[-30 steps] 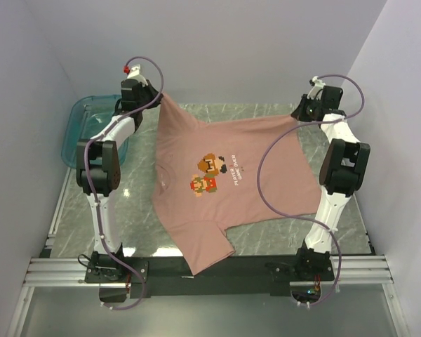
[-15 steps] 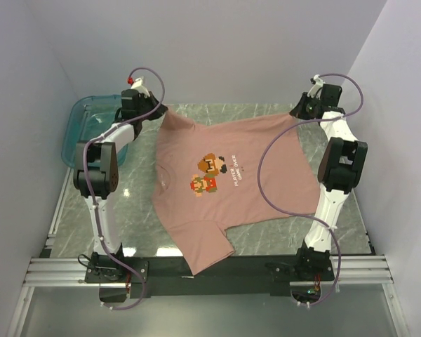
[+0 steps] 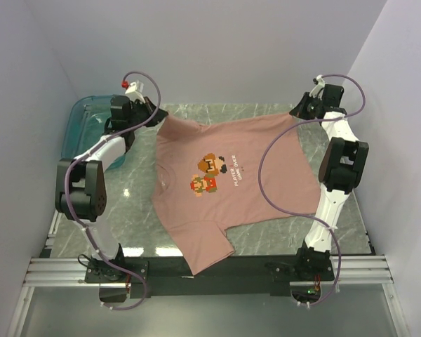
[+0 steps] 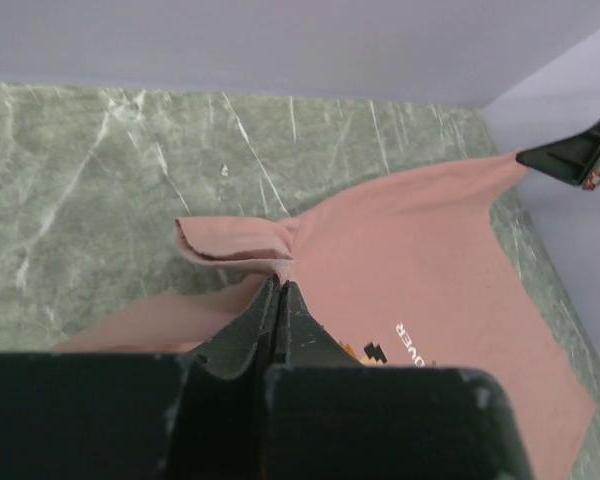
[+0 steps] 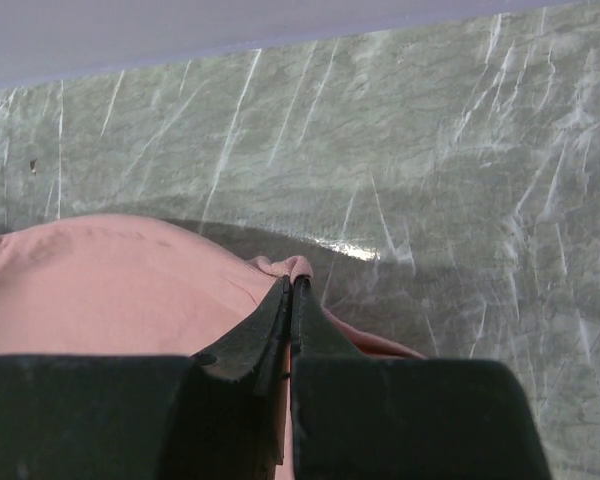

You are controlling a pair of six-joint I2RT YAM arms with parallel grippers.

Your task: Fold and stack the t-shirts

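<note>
Dusty-pink t-shirt (image 3: 231, 203) lies print side up on the tabletop (image 3: 126, 203), with a near part overhanging the front edge. The left jaws are clamped on its far left corner and the right jaws on its far right corner, with the far edge sagging slack between them. Risk: each pinch holds only a thin fold at the tips, so uneven pulling could free a corner or skew the fold.

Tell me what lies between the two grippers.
The t-shirt: its far edge runs from the left gripper to the right gripper, each shut on it. The top view shows this.
</note>
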